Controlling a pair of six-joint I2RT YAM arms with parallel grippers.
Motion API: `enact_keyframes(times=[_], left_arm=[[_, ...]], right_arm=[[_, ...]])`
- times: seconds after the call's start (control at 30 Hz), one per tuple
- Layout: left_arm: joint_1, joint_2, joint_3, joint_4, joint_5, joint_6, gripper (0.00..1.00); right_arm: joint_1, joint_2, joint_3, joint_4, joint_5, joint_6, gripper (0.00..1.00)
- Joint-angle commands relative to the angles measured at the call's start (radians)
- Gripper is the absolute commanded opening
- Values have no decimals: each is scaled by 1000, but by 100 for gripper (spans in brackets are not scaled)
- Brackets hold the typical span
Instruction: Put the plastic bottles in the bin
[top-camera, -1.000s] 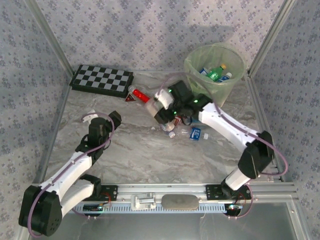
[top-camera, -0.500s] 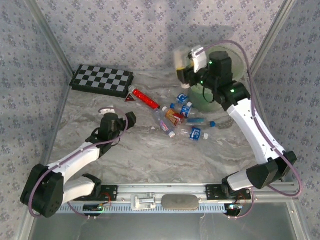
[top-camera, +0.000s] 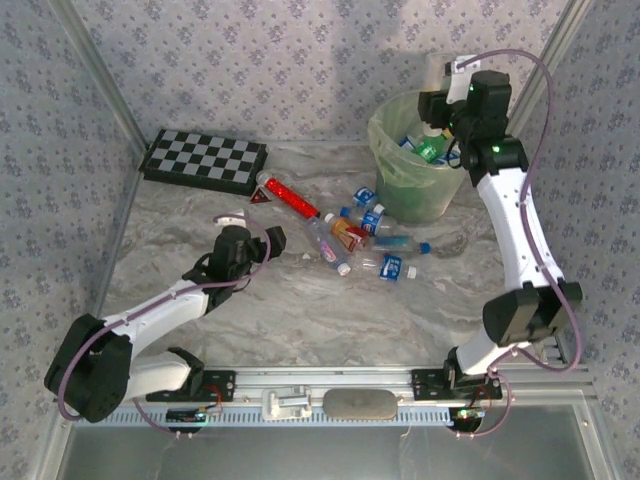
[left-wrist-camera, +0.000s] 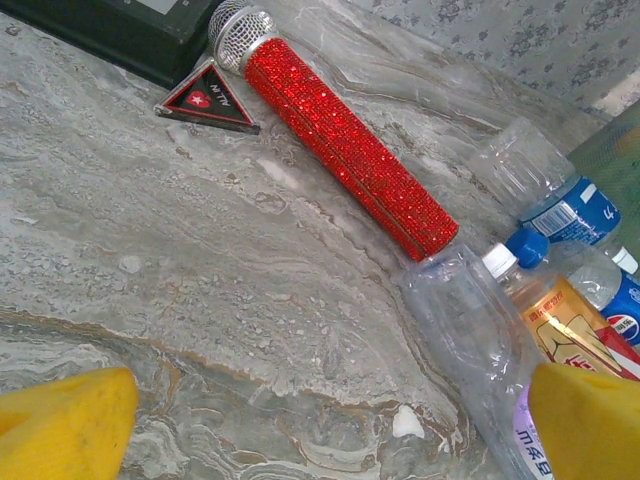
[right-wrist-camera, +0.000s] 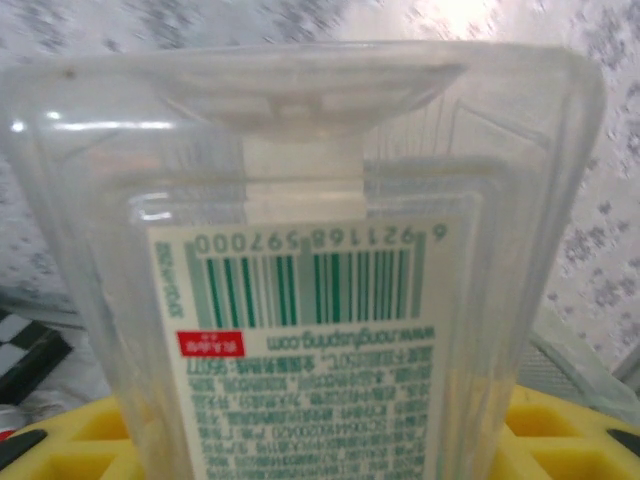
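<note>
Right fingers (top-camera: 440, 100) are clamping a clear barcode-labelled plastic bottle (right-wrist-camera: 320, 260) over the twelve-o'clock rim of the round pale-green bin (top-camera: 400, 185); left fingers (left-wrist-camera: 320, 430) are gaping wide, empty.

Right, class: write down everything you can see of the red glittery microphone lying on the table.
The red glitter-covered microphone is a long, slim cylinder with a silver mesh head. It lies flat and diagonal on the grey marbled table, head by the black-and-white checkerboard, a small red-and-black triangular badge beside it. Its base end appears to touch a clear crushed plastic bottle.
</note>
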Motion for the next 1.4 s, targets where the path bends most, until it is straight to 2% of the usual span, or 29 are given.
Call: enact_keyframes(times=[0.0,0.37,0.43,0.53,0.63,0.8,1.0,1.23,1.3,1.37], left_arm=[[-6,-3,39,-8,-36,15,100],[-6,28,64,-31,-47,16,100],[-6,36,72,-31,-45,19,100],[-7,48,82,-32,-46,22,100],[-6,57,86,-30,-45,21,100],[-6,70,87,-19,-44,18,100],[-7,91,96,-10,-32,9,100],[-13,91,97,-21,-38,-6,100],[-13,91,98,-23,-40,-11,100],[-15,91,100,-23,-41,-14,100]], right_arm=[[-33,71,77,-71,-14,57,46],[-65,199,75,-186,-47,99,50],[-66,205,79,-190,-47,102,55],[-66,195,96,-192,-42,102,69],[-65,167,116,-197,-37,99,76],[-49,73,94,-183,-19,78,81],[-4,-111,-97,-68,-76,99,84],[54,-285,-353,-18,-302,138,87],[88,-318,-408,-44,-331,127,90],[139,-350,-476,-69,-329,111,100]])
